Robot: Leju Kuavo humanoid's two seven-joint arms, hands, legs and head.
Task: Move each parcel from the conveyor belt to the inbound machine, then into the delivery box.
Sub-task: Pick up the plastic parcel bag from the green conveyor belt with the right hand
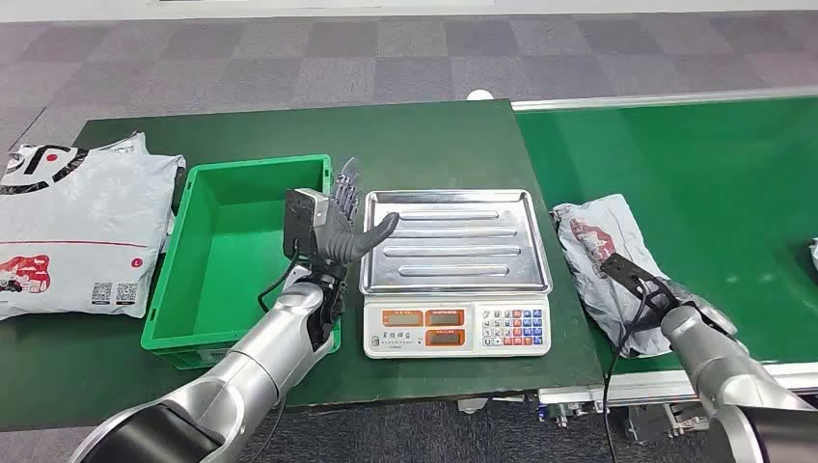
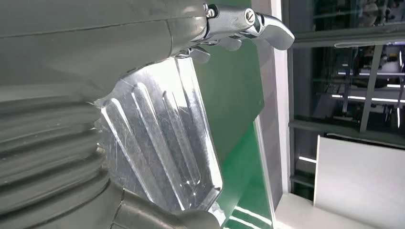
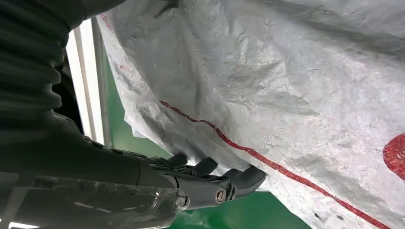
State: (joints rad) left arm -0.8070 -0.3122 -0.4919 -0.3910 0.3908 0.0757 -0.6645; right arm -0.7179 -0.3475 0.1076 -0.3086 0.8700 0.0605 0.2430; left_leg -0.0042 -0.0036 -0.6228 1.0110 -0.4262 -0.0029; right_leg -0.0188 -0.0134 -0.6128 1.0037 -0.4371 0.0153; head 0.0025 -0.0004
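A crumpled grey parcel (image 1: 600,253) with red print lies on the green conveyor belt (image 1: 714,183), near its left edge. My right hand (image 1: 675,301) rests on the parcel's near end. In the right wrist view its dark fingers (image 3: 210,183) curl under the edge of the parcel (image 3: 267,86). The inbound machine is a scale with a bare steel tray (image 1: 453,241). My left hand (image 1: 338,227) is raised with fingers spread and holds nothing, between the tray and the green delivery box (image 1: 183,280). The left wrist view looks past my left hand (image 2: 95,47) at the tray (image 2: 162,138).
Large grey parcels (image 1: 68,231) lie on the table left of the green box. The scale's keypad and displays (image 1: 458,328) face the near table edge. The belt's metal frame (image 1: 637,381) runs below my right arm. Another item's edge (image 1: 813,253) shows at far right.
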